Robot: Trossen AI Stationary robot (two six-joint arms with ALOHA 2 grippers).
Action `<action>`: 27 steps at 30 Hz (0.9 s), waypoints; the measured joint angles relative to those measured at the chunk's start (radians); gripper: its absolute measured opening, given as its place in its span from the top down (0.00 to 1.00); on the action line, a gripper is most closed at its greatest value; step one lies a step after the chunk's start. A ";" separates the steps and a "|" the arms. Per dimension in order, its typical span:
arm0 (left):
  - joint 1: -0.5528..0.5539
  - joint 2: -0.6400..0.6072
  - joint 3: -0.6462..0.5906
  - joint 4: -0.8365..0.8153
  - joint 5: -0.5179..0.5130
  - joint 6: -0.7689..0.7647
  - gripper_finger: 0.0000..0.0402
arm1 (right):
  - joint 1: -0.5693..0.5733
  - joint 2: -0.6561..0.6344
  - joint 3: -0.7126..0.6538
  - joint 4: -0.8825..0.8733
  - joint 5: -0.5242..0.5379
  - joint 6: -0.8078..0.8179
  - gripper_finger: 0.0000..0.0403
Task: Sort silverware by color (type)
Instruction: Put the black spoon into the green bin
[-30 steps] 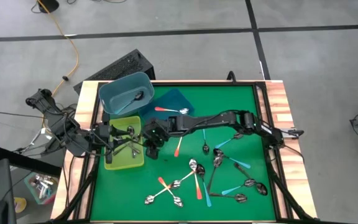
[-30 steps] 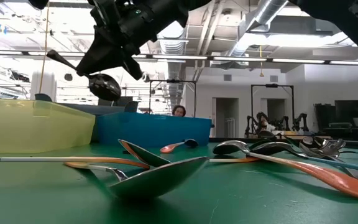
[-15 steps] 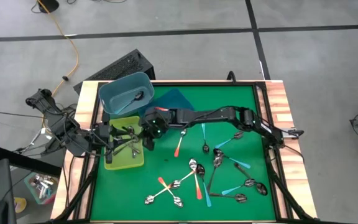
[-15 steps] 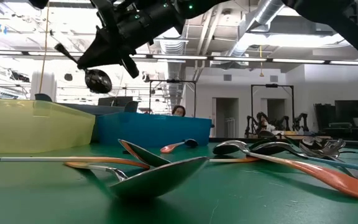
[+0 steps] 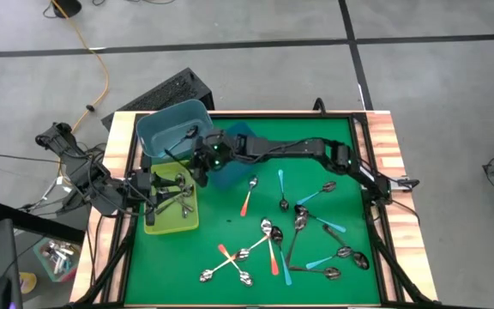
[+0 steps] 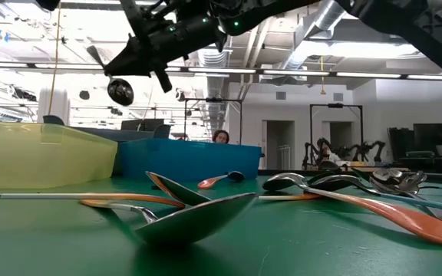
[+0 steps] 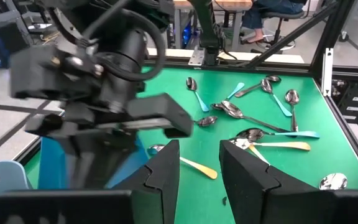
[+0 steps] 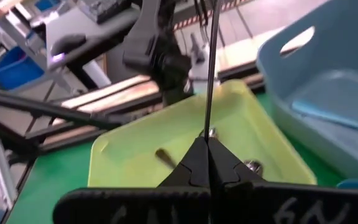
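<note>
1 plain metal spoon [image 6: 112, 80] hangs pinched in the right gripper [image 5: 197, 160], handle clamped between its closed fingers and bowl dangling below, over the yellow bin [image 5: 154, 225] and just beside the teal bin [image 5: 152, 125]. that thin-handle pinch could slip or swing, dropping the spoon short or into the wrong bin. the left gripper [image 7: 199, 180], half open and empty, waits at the yellow bin's far side; remaining spoons [image 5: 298, 223] lie well behind the right gripper.

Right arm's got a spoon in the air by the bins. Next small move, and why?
Probably carry on over the teal bin, then open. The right end effector is shut on a plain dark metal spoon, held high near the yellow bin's edge, and is already moving up toward the teal bin. The left end effector hovers over the yellow bin.
</note>
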 joint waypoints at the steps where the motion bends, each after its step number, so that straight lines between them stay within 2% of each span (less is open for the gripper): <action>1: 0.000 0.000 0.000 0.000 0.000 0.000 0.75 | -0.007 0.000 0.000 0.011 0.000 0.000 1.00; 12: 0.000 0.000 0.000 -0.001 0.000 0.019 0.75 | -0.102 0.000 0.000 0.120 0.007 -0.002 1.00; 21: 0.000 0.000 0.000 0.000 -0.003 0.019 0.75 | -0.166 0.000 0.000 0.250 0.007 -0.087 1.00; 27: 0.000 0.000 0.000 0.000 -0.042 0.020 0.75 | -0.208 0.000 0.000 0.270 0.007 -0.125 1.00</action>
